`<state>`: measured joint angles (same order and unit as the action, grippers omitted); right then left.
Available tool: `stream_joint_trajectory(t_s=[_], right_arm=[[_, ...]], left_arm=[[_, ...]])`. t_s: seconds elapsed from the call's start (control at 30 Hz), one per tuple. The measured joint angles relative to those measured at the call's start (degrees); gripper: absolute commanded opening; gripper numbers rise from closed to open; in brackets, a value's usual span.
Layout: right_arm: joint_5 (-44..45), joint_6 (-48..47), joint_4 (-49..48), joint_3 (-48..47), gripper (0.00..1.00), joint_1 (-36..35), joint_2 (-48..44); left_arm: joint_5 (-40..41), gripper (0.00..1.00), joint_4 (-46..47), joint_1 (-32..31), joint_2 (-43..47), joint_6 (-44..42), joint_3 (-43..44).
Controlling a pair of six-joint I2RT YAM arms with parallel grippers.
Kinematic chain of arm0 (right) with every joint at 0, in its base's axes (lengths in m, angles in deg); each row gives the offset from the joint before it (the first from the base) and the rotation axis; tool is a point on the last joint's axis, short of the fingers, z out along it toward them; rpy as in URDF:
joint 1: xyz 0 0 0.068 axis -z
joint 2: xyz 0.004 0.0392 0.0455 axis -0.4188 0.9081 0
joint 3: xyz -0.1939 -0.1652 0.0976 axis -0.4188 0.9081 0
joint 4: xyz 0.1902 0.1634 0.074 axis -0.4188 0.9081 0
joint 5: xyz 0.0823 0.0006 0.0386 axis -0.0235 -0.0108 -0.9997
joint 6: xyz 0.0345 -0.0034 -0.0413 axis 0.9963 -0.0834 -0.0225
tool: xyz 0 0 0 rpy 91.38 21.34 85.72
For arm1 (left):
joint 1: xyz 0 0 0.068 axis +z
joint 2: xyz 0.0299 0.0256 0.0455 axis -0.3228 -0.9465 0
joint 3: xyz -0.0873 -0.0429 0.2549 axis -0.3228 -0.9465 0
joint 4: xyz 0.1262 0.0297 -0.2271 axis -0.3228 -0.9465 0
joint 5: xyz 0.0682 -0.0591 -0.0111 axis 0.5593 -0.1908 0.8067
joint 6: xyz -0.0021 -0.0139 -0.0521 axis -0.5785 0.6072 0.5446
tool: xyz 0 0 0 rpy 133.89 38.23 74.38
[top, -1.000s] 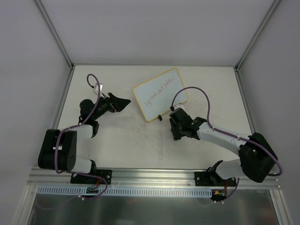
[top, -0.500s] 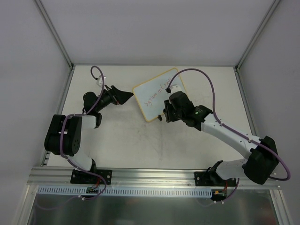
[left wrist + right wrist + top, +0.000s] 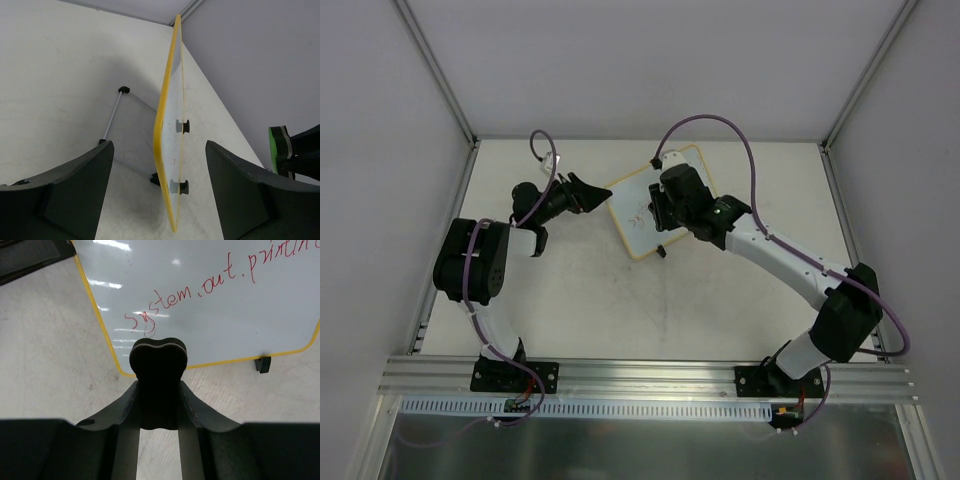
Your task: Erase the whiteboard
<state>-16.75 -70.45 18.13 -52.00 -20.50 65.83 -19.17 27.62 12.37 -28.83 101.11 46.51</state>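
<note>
Both my arms have closed in on the board [image 3: 632, 222], which stands propped at 12 o'clock on the tabletop [image 3: 580, 300], tilted on its wire stand [image 3: 112, 118]. A second ago my left gripper [image 3: 592, 192] sat well off at the board's 9 o'clock; now it has swung in, and that edge lies between its jaws. They were at their widest and have begun to narrow, but from the left wrist I see a gap on each side of the yellow frame, so they are open and not yet gripping.

My right gripper [image 3: 158, 387] has travelled more. It was low over the tabletop at the board's 5 o'clock; now it hangs over the board's face, near its middle as seen from above. It is clamped on the eraser [image 3: 158, 354], as it was throughout. From the right wrist the eraser's tip sits at the near edge of the board, just under the first letter of the red writing [image 3: 200, 287]. I cannot tell if it touches the surface.

The writing looks whole, so I judge that no wiping has been done. What the change gives me is the set-up: one gripper about to steady the board, the other with the eraser at the start of the line. If I push before the left jaws close, the propped board may tip or slide
</note>
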Motion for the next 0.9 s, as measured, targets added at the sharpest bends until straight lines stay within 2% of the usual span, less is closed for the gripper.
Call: stream_joint_trajectory(t_s=[0.13, 0.3, 0.47, 0.57, 0.73, 0.9], right_arm=[[2.1, -1.1, -0.5, -2.8, 0.00, 0.0, 4.2], [2.9, -1.9, -1.9, -3.1, 0.00, 0.3, 7.1], [-3.5, -1.5, -3.7, -4.7, 0.00, 3.2, 9.7], [-7.3, -0.8, -6.3, -5.4, 0.00, 5.9, 11.6], [-9.3, -1.1, -10.5, -4.6, 0.00, 7.3, 12.5], [-10.6, -1.5, -13.2, -4.5, 0.00, 6.8, 12.6]], left_arm=[[-0.5, 0.63, 0.0, -1.1, -2.9, 0.1, 2.0], [-1.3, 0.60, 0.0, -1.8, -3.8, 0.1, 3.1], [-1.6, 0.49, 0.5, -1.9, -4.3, 0.5, 3.6], [-1.8, 0.37, 1.2, -1.9, -5.2, 1.2, 3.8], [-2.8, 0.27, 1.4, -1.9, -6.6, 1.6, 4.1], [-3.2, 0.22, 1.5, -1.9, -6.7, 1.9, 4.6]])
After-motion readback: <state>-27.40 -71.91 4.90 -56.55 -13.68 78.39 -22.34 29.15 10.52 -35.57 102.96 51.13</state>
